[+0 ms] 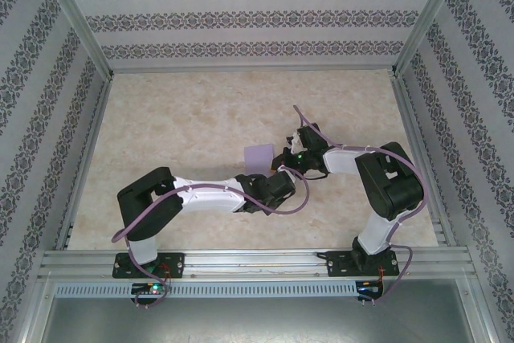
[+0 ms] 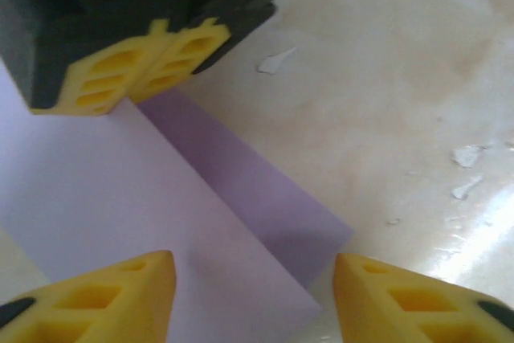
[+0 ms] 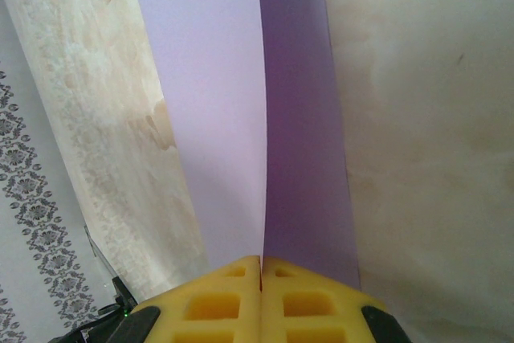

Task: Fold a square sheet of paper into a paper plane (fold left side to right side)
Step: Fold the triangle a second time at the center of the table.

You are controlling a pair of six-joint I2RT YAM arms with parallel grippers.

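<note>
The marbled table [image 1: 201, 118] looks smooth, so the broadest risk is the whole piece sliding instead of bending when it is pushed. The left arm [image 1: 205, 194] and right arm [image 1: 385, 182] meet close together near the table's middle, and I judge that a hurried move there could knock one wrist against the other. The square sheet of paper [image 1: 259, 156] lies just beyond them, part folded. From the right wrist it shows as a pale panel beside a shadowed one, with the pale one's free edge between them running away from the camera, and the pale panel seems to stand up off the table. If the two edges are not lined up before the crease is pressed, the fold will likely come out skewed, and every later fold of the plane would inherit that. The right gripper [image 3: 261, 264] is fully closed, its fingers appearing to pinch the near end of that free edge, so a pull or twist from here could tear or crumple such thin paper. The left gripper [image 2: 253, 275] stands about half open with nothing in its hold, straddling a corner of the sheet, and closing there might dog-ear that corner. Small white flecks [image 2: 277, 60] on the table near the sheet could dimple it if they end up pressed beneath
</note>
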